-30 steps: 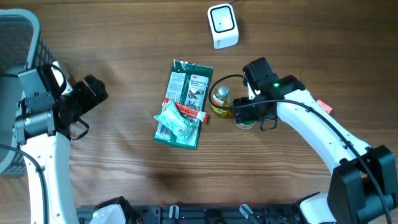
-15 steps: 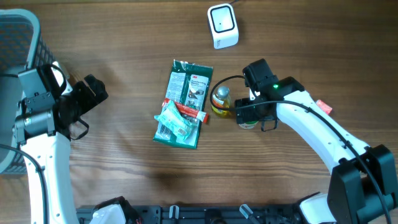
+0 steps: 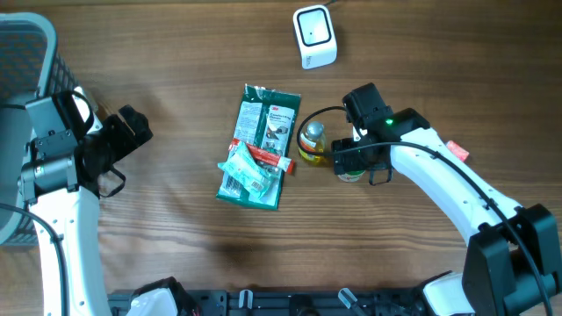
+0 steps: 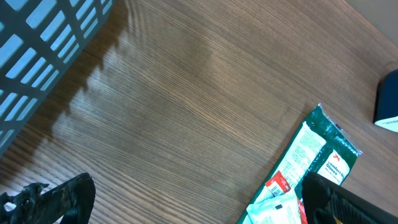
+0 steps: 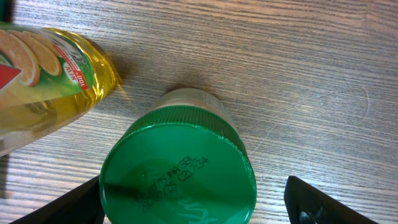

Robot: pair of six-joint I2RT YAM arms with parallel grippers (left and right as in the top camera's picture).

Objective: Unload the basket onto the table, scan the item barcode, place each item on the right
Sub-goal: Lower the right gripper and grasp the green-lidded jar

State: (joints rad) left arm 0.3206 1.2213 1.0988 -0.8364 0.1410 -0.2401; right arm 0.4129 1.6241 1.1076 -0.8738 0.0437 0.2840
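We see the right hand apart on both sides of a round, ribbed green lid; the left hand is apart above the grained wooden counter.

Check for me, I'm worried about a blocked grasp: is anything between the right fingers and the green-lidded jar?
Nothing visible does. The green-lidded jar sits bare between the open right fingers; the yellow bottle stands beside it, outside the gap.

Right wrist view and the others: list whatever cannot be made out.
Jar: right wrist view shows only part of its pale body and its green lid, cropped at the bottom edge; overhead, the right hand covers most of it.
Yellow bottle: right wrist view, cut off by the left edge.
Scanner: left wrist view, only a corner at the right edge.
Packet print: overhead, too small to read.
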